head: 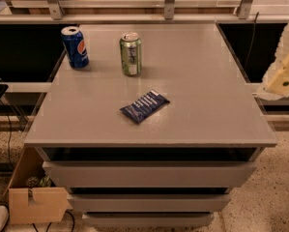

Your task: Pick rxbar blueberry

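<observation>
The rxbar blueberry (144,106) is a flat dark-blue wrapper with white print. It lies at an angle near the middle of the grey table top (192,105), a little toward the front. My gripper (282,71) shows as a pale cream shape at the right edge of the camera view, off the table's right side and well away from the bar. Nothing is seen in it.
A blue Pepsi can (75,47) stands at the table's back left. A green can (130,54) stands to its right, behind the bar. Drawers (149,174) sit under the top. A cardboard box (35,202) is on the floor at the left. A railing (169,1) runs behind.
</observation>
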`<state>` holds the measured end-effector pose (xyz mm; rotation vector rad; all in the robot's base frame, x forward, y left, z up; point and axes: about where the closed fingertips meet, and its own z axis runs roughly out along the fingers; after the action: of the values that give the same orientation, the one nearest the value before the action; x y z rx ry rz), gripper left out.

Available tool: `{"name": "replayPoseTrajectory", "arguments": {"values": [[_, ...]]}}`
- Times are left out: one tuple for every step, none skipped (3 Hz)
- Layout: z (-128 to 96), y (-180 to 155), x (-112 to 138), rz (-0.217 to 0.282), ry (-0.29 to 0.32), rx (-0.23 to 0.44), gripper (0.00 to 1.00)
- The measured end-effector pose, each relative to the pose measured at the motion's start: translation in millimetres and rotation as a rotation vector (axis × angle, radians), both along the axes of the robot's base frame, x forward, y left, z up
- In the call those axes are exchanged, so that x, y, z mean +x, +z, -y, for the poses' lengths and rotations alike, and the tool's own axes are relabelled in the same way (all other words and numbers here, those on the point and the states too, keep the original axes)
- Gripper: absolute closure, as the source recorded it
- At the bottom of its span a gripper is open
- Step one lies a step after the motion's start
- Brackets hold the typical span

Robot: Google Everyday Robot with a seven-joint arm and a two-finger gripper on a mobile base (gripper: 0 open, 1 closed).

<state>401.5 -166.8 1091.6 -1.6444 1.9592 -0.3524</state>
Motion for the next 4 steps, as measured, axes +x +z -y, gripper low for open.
{"name": "replayPoseTrajectory", "arguments": {"values": [[-27.9, -14.8, 5.6, -0.046, 0.146, -0.041, 0.0], [-31.9, -10.7, 3.0, -0.031, 0.189, -0.066, 0.0], [-32.0, -10.6, 3.0, -0.031, 0.189, -0.066, 0.0], [-32.1, -10.4, 2.8, -0.031, 0.19, -0.066, 0.0]]}}
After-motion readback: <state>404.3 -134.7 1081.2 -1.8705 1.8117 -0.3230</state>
